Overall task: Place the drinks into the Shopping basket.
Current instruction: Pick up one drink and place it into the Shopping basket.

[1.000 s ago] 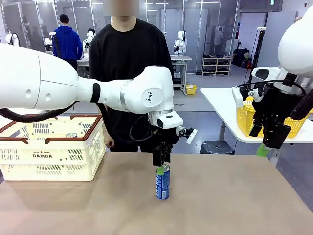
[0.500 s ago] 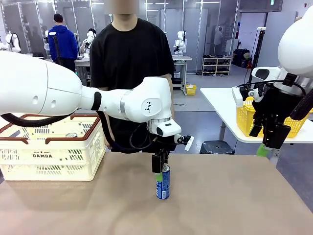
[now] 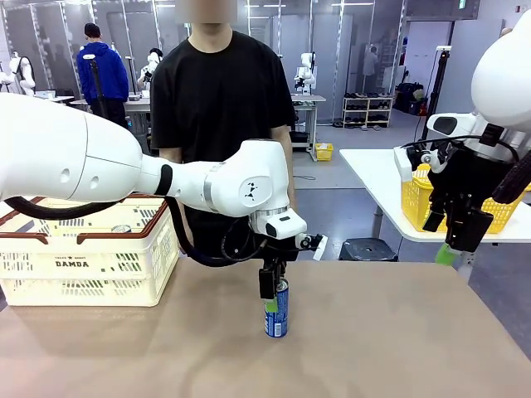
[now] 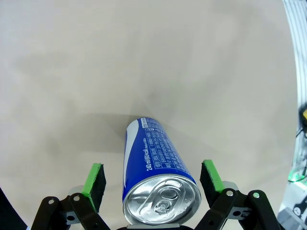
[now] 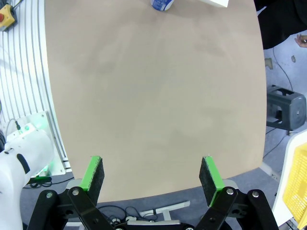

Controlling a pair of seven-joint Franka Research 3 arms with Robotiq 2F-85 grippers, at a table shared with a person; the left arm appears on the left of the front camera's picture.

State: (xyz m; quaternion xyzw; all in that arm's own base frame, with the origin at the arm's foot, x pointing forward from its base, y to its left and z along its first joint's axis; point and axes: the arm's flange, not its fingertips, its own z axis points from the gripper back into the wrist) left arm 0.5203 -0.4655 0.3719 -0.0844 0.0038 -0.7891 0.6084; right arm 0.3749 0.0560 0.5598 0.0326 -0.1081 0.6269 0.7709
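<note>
In the front view, one blue can (image 3: 276, 310) stands upright at the centre of the tan table (image 3: 398, 348), with the left gripper (image 3: 267, 292) lowered over its upper part, fingers to either side. The cream Shopping basket (image 3: 83, 257) sits at the left edge of the frame, and one silver can top (image 3: 121, 229) shows inside it. The right gripper (image 3: 460, 228) hangs at the right edge, off the table, near a yellow basket (image 3: 415, 203); a person (image 3: 217, 99) stands at the far side. In the left wrist view, the can's silver top sits at bottom centre between the green pads (image 4: 94, 184), which stand apart with a gap on each side, not touching it. The can looks stiff, smooth and likely slippery, thin-walled enough to dent, so a moderate squeeze on the upper body below the rim seems best. In the right wrist view, that gripper's fingers are spread with nothing between them, and the can's base (image 5: 162, 4) shows at the top edge.
</note>
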